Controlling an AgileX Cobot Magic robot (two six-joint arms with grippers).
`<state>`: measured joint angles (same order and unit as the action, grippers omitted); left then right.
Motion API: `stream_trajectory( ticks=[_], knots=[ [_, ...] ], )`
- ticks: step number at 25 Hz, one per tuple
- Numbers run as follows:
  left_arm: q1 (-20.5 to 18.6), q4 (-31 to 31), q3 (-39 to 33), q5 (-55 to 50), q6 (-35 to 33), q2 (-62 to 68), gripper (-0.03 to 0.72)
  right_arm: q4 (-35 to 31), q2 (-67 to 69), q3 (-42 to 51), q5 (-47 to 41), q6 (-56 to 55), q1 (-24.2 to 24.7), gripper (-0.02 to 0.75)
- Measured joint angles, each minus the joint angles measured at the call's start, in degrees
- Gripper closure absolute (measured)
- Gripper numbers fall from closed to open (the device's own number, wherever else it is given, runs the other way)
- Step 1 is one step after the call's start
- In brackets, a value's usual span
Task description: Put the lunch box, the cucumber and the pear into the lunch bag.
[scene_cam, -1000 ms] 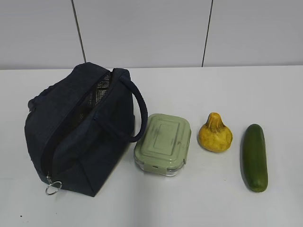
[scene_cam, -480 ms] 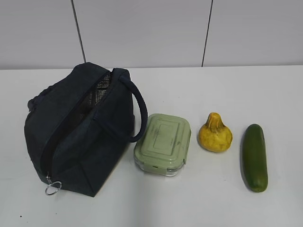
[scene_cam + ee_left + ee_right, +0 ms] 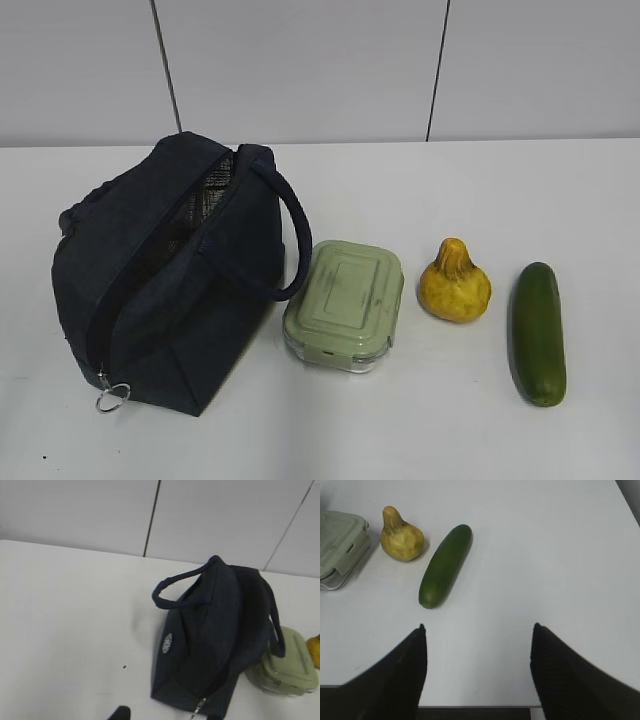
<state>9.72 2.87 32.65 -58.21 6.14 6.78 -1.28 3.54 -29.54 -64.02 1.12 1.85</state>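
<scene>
The dark navy lunch bag (image 3: 170, 275) stands at the left with its zipper open; silvery lining (image 3: 207, 197) shows inside and the metal ring pull (image 3: 112, 398) hangs at its near end. The lunch box (image 3: 344, 304) with a sage-green lid sits right beside the bag. The yellow pear (image 3: 455, 283) is to its right, then the dark green cucumber (image 3: 538, 332). Neither gripper shows in the exterior view. My left gripper (image 3: 167, 715) hangs short of the bag's near end (image 3: 210, 645), only one fingertip (image 3: 120, 712) clear. My right gripper (image 3: 479, 626) is open and empty, near the cucumber (image 3: 445, 565) and pear (image 3: 401, 537).
The white table (image 3: 450, 200) runs back to a grey panelled wall (image 3: 300, 60). The table's front edge (image 3: 480, 707) lies just under my right gripper. The lunch box corner (image 3: 340, 545) shows at the left of the right wrist view.
</scene>
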Motion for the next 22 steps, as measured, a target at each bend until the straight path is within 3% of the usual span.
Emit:
stream_trajectory(
  ticks=[6,10,22],
  knots=[
    [3.4,6.1,5.7,8.0,-3.2,21.9,0.372,-2.1,11.1,-2.0,9.0,0.6,0.0,0.237],
    [4.2,9.5,9.5,10.3,-9.7,35.5,0.369,-2.3,19.1,-2.0,12.0,0.7,0.0,0.237],
    [4.5,12.6,13.7,11.4,-21.7,56.3,0.369,-10.5,35.4,-5.5,15.1,9.4,0.0,0.241]
  ],
)
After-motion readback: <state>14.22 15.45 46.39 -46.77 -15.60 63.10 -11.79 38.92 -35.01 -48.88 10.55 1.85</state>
